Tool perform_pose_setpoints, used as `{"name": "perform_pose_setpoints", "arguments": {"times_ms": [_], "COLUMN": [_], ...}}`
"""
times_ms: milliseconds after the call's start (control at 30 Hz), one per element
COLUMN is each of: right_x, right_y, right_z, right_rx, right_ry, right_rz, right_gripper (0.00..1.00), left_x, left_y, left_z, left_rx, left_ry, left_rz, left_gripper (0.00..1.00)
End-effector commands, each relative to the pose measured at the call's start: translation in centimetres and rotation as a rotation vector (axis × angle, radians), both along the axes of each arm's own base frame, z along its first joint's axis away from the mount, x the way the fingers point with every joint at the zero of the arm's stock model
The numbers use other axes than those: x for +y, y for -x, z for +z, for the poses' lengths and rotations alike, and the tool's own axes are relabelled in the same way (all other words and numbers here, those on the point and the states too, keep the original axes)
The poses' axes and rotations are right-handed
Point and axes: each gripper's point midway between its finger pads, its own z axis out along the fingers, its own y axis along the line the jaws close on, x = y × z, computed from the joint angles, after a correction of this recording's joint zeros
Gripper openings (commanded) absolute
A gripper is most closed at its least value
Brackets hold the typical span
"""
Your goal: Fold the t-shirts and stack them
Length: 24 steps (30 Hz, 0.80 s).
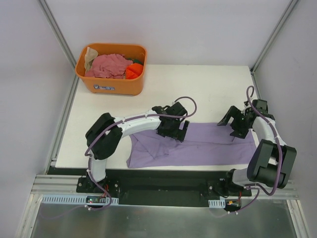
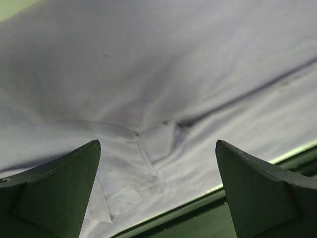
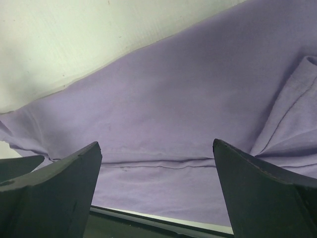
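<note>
Your purple shirt [image 1: 208, 146] lies spread along the near edge of the table [image 1: 198, 84], reaching from left of centre to the right side. Its left end is rumpled and creased. Your left gripper [image 1: 181, 133] is over the shirt just left of its middle, fingers spread wide with nothing between them. Its wrist view shows folded cloth below. Your right gripper [image 1: 237, 130] is over the shirt's far right part, likewise spread and empty. At the far left corner, well apart, the tub [image 1: 119, 85] holds a pink shirt [image 1: 109, 65], an orange shirt [image 1: 132, 73] and a beige shirt [image 1: 90, 55].
</note>
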Motion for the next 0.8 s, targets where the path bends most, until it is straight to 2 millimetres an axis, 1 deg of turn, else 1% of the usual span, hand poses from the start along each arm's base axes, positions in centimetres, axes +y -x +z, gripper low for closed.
{"name": "perform_pose_setpoints", "arguments": {"times_ms": [0,133,367,500,567,700,767], "right_x": [-0.3,-0.9,-2.1,-3.0,-3.2,-3.5,-3.7], "right_y": [0.0,0.6,1.3,1.9,1.9,2.0,2.1], "right_z": [-0.7,-1.9,-3.7,-4.5,-4.7,-4.7,-4.8], "right_rx": [0.043,0.117,0.231,0.284,0.294,0.302,0.31], "right_ry": [-0.003,0.021,0.065,0.106,0.11,0.127,0.138], "right_rz": [-0.015,-0.031,-0.086,-0.113,-0.117,-0.124,-0.129], "right_gripper": [0.96,0.96,0.96,0.96,0.96,0.96,0.96], "left_x": [1.0,3.1,7.1,9.4,11.5,15.3,17.0], "left_y": [0.2,1.5,3.9,5.5,6.1,7.6,8.9], "left_z": [-1.3,-3.3,-3.9,-3.4,-3.3,-2.0,-1.6], "left_rx": [0.035,0.075,0.11,0.137,0.123,0.111,0.127], "left_ry": [-0.049,-0.106,-0.152,-0.164,-0.217,-0.294,-0.318], "left_rz": [-0.011,0.0,0.058,0.106,0.143,0.206,0.227], "left_gripper": [0.99,0.99,0.99,0.99,0.99,0.99,0.99]}}
